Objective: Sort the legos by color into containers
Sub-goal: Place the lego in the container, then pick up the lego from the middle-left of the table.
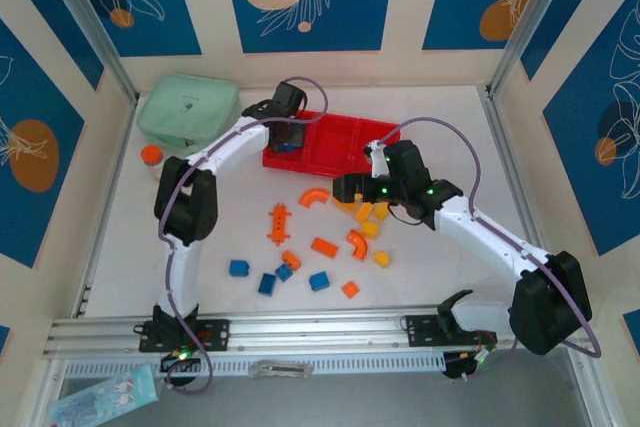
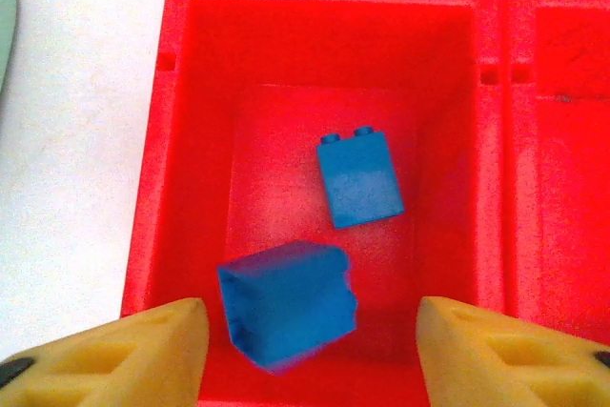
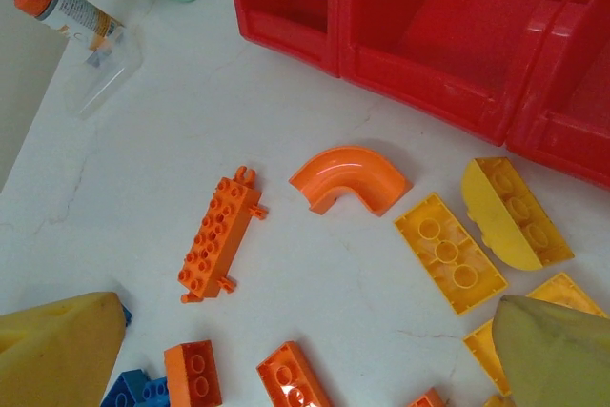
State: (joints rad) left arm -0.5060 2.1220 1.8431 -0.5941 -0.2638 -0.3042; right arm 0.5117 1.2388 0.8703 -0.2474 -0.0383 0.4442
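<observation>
My left gripper (image 1: 287, 134) (image 2: 310, 335) hangs open over the leftmost compartment (image 2: 152, 159) of the red tray (image 1: 340, 139). A blurred blue block (image 2: 286, 304) sits between its yellow fingers, touching neither. A second blue block (image 2: 359, 178) lies flat on that compartment's floor. My right gripper (image 1: 345, 188) (image 3: 315, 335) is open above the table, nothing between its fingers. Below it lie an orange arch (image 3: 348, 176), a long orange studded piece (image 3: 219, 234), an upturned yellow brick (image 3: 448, 252) and a yellow curved piece (image 3: 515, 212). Blue blocks (image 1: 267, 283) lie nearer the front.
A mint-green box (image 1: 188, 112) stands left of the tray, with an orange-capped bottle (image 1: 151, 156) in front of it. Orange bricks (image 3: 193, 374) and yellow pieces (image 1: 370, 230) are scattered mid-table. The tray's middle compartment (image 3: 457, 16) holds nothing I can see.
</observation>
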